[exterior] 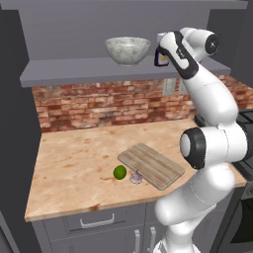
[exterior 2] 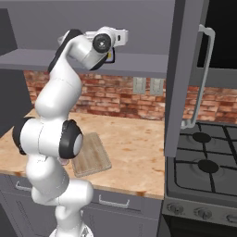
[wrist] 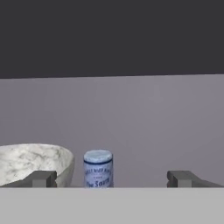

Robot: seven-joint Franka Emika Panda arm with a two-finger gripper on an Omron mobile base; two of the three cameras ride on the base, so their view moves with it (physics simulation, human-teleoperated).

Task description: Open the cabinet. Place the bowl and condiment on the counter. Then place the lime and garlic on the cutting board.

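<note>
Two dark fingertips stand spread wide apart in the hand view, pinching nothing, with the condiment upright between them but nearer the one beside the bowl. The gripper is held level at the height of the open cabinet shelf, pointed into it. From the left base view the arm rises from the lower right, bends at a dark elbow above the counter, then reaches up and back so the hand sits just beside the condiment on the shelf. The bowl stands on that shelf, near the condiment. Below the cabinet, the lime and garlic lie on the counter, just beside the cutting board.
</note>
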